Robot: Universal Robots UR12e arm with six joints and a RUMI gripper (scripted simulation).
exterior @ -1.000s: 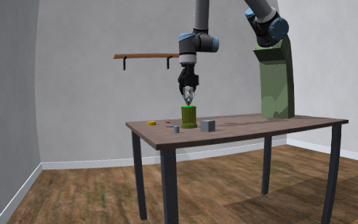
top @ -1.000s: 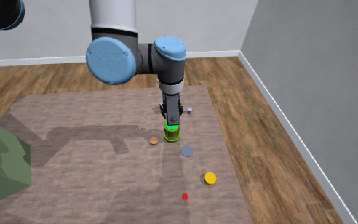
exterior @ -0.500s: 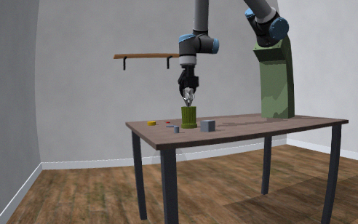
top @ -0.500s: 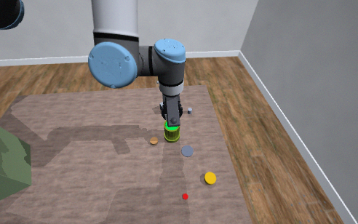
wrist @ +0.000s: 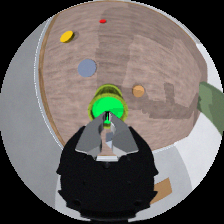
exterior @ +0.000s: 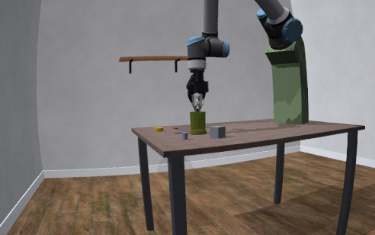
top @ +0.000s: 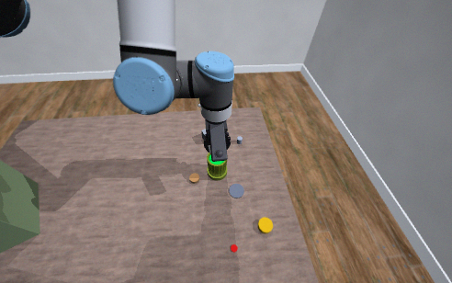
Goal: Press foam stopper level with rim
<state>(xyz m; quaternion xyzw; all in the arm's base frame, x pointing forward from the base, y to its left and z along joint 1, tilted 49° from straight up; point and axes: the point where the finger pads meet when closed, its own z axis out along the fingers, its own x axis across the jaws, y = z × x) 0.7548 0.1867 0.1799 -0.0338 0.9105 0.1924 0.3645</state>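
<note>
Nearest the wrist camera, the gripper (wrist: 106, 119) has its jaws pressed together on nothing, tips down on the bright green foam stopper (wrist: 105, 106) inside the upright olive jar (top: 217, 170). Beyond, a grey disc (wrist: 87, 67) lies at eleven o'clock, an orange disc (wrist: 138, 91) at two o'clock.

Bench (exterior: 267, 134): matt wood-grain top, dark matt legs. Jar (top: 217, 171): ribbed olive, dull. Stopper (wrist: 106, 106): bright green, flat matt. End effector (exterior: 197, 105): black body, pale metallic fingers.
</note>
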